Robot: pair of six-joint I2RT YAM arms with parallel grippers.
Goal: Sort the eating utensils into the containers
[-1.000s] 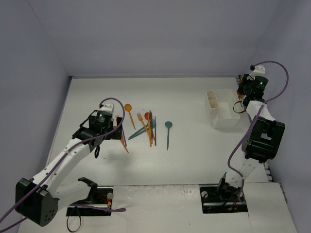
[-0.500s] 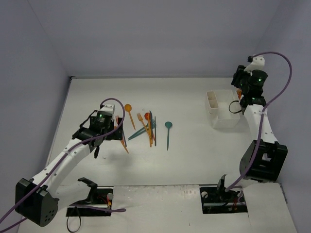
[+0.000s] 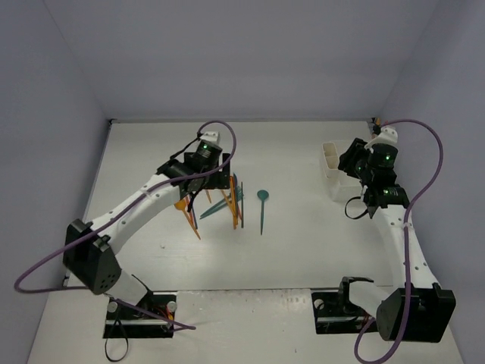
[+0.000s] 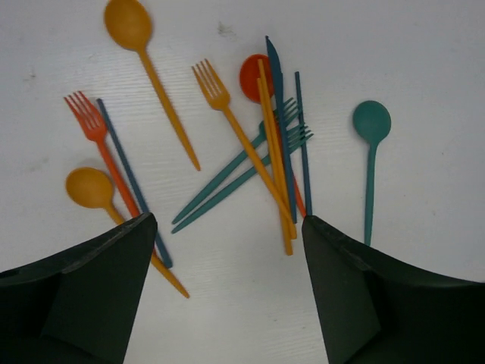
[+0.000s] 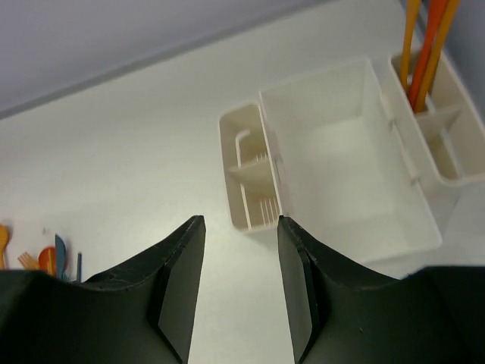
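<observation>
One white table point(image 3: 303, 250) is carrying everything you are viewing. Next in size, the holder point(image 5: 341, 163) is sitting at the table's far right. Its wide middle compartment is lying bare, while a few orange and red-orange handles point(image 5: 424, 45) are standing upright in a narrow end compartment. The right gripper point(image 5: 240, 224) is hanging above and near the holder, its fingers parted with nothing between them. The left gripper point(image 4: 227, 227) is hovering over the loose eating utensils point(image 4: 274, 152), its fingers spread wide and likewise empty. Those utensils are lying left of centre, well apart from the holder, with several crossing in a tangle. The teal spoon point(image 4: 371, 125) is lying alone to the right of the heap, and the orange spoon point(image 4: 129, 23) is lying clear at its far-left corner. You are probably dealing with light, stiff, smooth plastic pressed flat to the table, so a piece is likely to skid or flip under a poor pinch. You are best placed taking a separate piece first, closing across the narrow handle near its middle, where the fingers are getting room on both sides
</observation>
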